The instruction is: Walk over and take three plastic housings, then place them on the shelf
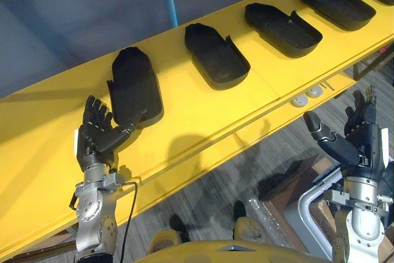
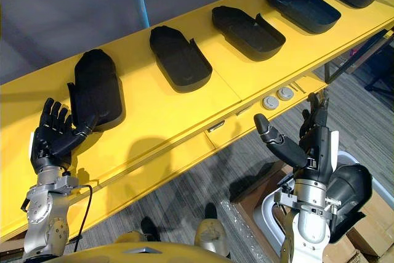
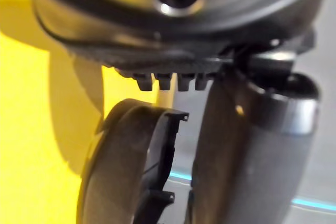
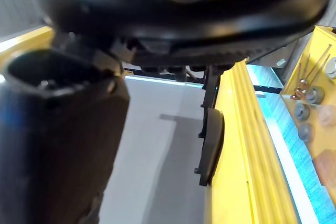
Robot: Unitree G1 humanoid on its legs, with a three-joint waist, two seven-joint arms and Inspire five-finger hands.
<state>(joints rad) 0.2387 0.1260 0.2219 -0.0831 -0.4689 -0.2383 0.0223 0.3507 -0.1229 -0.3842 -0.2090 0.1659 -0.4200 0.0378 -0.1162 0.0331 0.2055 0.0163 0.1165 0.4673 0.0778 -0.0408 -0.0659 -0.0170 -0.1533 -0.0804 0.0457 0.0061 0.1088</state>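
Several black plastic housings lie in a row on the long yellow shelf (image 1: 203, 121). The leftmost housing (image 1: 135, 84) lies right in front of my left hand (image 1: 95, 137). That hand is open, its fingers straight and upright beside the housing's near left edge, and its thumb reaches to the housing's near corner. In the left wrist view the housing's rim (image 3: 131, 171) shows close beside the thumb (image 3: 252, 150). The second housing (image 1: 215, 53) and third housing (image 1: 282, 28) lie further right. My right hand (image 2: 314, 143) hangs open below the shelf's front edge, holding nothing.
More housings (image 1: 335, 4) continue to the shelf's far right end. Two round silver knobs (image 1: 308, 97) sit under the shelf's front lip. A cardboard box (image 2: 363, 238) and a white-rimmed frame (image 1: 314, 207) stand on the floor by my right arm. A grey wall backs the shelf.
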